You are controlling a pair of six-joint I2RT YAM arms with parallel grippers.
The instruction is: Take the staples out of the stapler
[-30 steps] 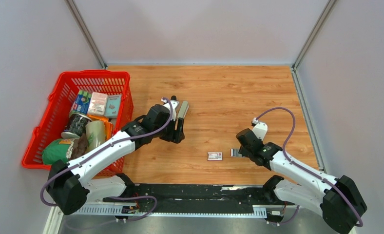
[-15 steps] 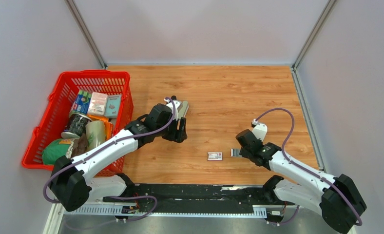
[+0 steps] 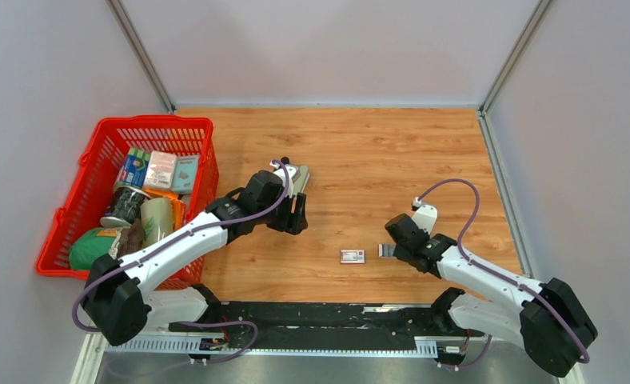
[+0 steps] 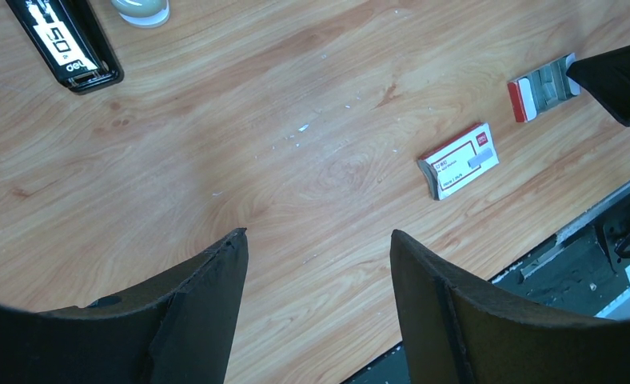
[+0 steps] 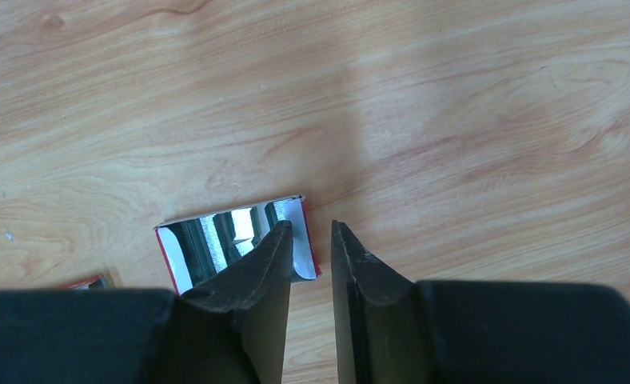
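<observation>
Wooden table [image 5: 456,120]; staples [image 5: 212,240] partly behind right hand [image 5: 310,230]

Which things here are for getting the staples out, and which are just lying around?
For the job:
- black stapler
- staples, shiny in the little red-edged tray
- right hand, down at that tray

Just lying about:
- red-and-white box
- red basket of groceries

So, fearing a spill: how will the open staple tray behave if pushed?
Probably light: the tray is small and thin-walled, so it should slide on the smooth table. Open-topped, the shiny staples may slip out if tipped.
</observation>
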